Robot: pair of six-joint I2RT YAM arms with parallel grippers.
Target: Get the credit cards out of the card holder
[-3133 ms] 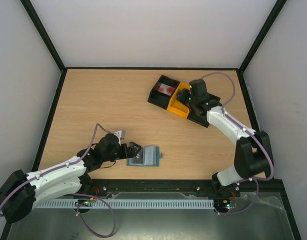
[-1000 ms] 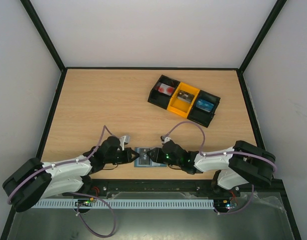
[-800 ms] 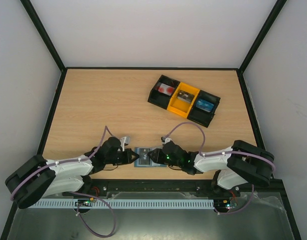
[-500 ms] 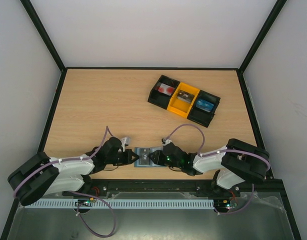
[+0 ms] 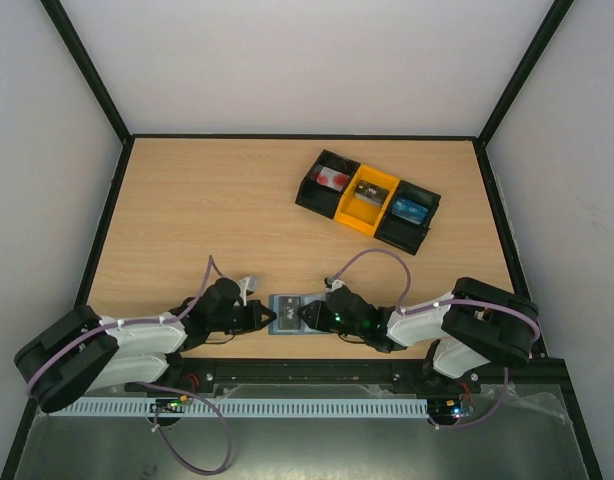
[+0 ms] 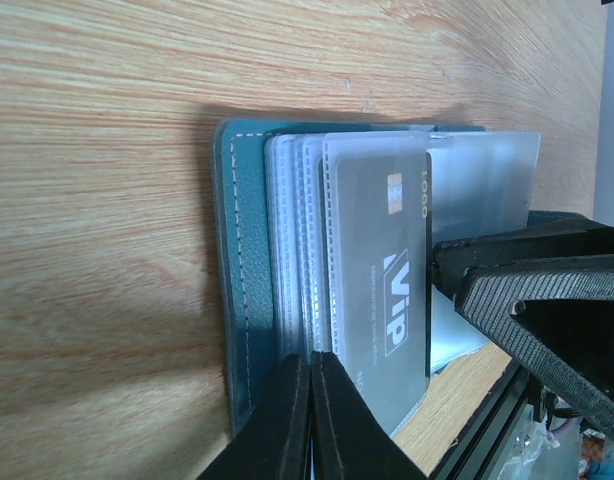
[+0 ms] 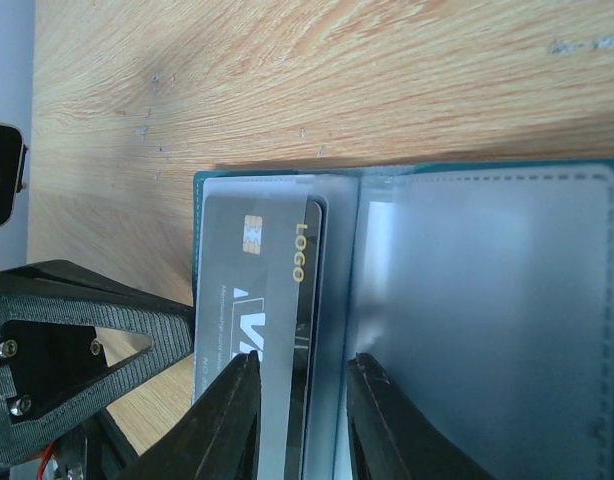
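Left pincer (image 6: 310, 360), closed, pins the open card holder (image 5: 285, 313) at the surface's near edge; right pincer (image 7: 305, 368), slightly open, straddles the dark grey card (image 6: 382, 270); next, probably clamp and slide it out.

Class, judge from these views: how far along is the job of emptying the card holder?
Done: the bins of the tray hold a white-and-red card, a dark card and a blue card. In hand: the card holder lies open; the left gripper, shut, sits at its sleeves, and the right gripper, open, straddles an edge of the grey VIP card. Left: drawing that card out of its sleeve.
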